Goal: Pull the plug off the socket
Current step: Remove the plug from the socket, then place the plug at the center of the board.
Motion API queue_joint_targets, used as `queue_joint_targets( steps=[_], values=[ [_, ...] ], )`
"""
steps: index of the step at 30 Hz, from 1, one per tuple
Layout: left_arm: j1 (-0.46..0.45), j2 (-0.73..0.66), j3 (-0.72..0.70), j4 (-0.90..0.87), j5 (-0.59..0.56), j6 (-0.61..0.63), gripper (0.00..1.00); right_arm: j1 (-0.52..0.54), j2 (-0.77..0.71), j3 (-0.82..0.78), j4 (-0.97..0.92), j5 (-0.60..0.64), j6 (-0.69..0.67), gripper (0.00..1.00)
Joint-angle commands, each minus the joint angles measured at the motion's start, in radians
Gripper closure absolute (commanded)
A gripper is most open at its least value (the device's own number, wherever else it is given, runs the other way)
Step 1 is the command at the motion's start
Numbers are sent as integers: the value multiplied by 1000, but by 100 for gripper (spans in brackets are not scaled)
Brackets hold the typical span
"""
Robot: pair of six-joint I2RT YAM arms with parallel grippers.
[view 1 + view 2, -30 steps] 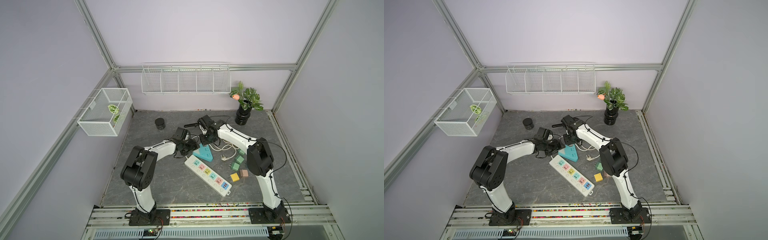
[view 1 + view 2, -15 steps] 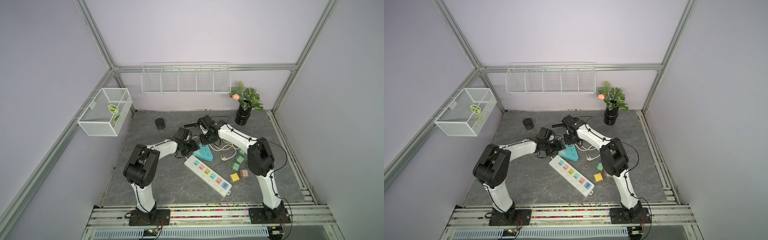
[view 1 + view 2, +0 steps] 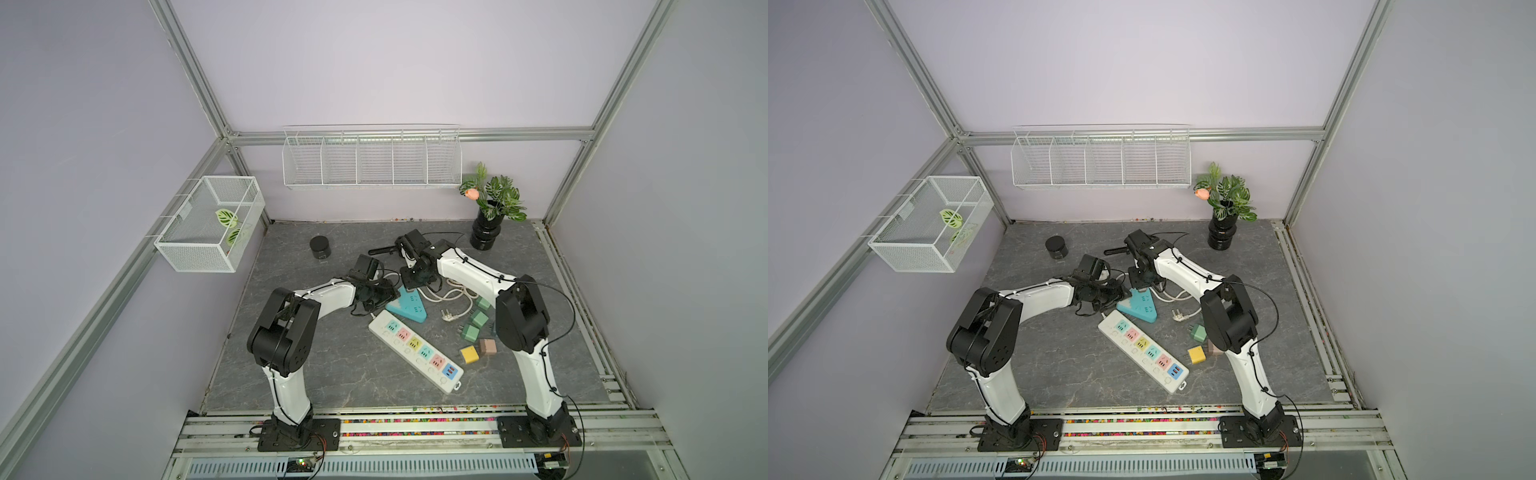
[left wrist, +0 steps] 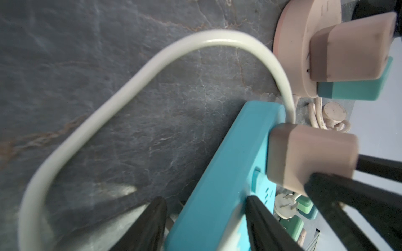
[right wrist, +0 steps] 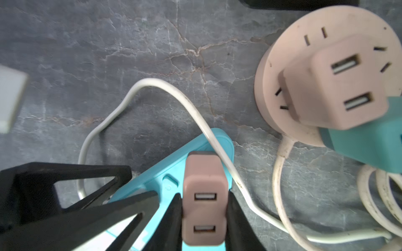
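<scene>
pink plug (image 5: 203, 200): 3 | teal socket (image 5: 174, 167): 1 | round socket (image 5: 282, 56): 1

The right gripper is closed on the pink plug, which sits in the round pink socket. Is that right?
Not quite: the right gripper is closed on the pink plug, but that plug sits in the teal socket, not the round pink socket; the right wrist view shows it.

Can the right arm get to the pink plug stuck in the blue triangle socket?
Yes, it looks so: the right gripper is pinching the pink square plastic plug by its sides, where it stands in the teal triangular plastic socket. Nothing sits between them; the white cable only passes beside.
</scene>
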Motion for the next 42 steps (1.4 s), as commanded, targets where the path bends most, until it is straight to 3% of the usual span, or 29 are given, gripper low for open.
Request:
queue_joint_targets(
  steps=[1, 4, 7, 9, 11, 14, 19, 27, 32, 36, 42],
  values=[
    [11, 65, -66, -167, -126, 4, 38, 4, -119, -152, 55, 38, -2, 72],
    [11, 74, -61, -160, -124, 1, 38, 67, -140, -198, 116, 24, 1, 72],
    [11, 85, -53, -160, -119, -3, 38, 85, -100, -94, 87, 10, 8, 72],
    [11, 86, -54, -160, -118, -3, 38, 70, -61, 12, 20, 57, 29, 71],
    [11, 85, -62, -158, -119, -4, 38, 26, -31, 88, -22, 28, 48, 71],
    [11, 86, -71, -165, -130, 3, 38, -27, -38, 101, -46, 11, 54, 72],
    [10, 86, -84, -160, -138, 7, 38, -50, -145, -49, 0, 37, 10, 71],
    [11, 88, -37, -188, -143, 34, 38, -65, -397, -382, 219, -115, 7, 71],
    [11, 43, 14, -202, -134, 62, 38, -91, -540, -515, 234, -53, 74, 71],
    [11, -64, 41, -162, -100, 105, 36, -252, -736, -773, 374, -134, 248, 70],
    [11, -256, 12, -72, -73, 126, 32, -647, -946, -1127, 590, -385, 427, 70]
  ],
)
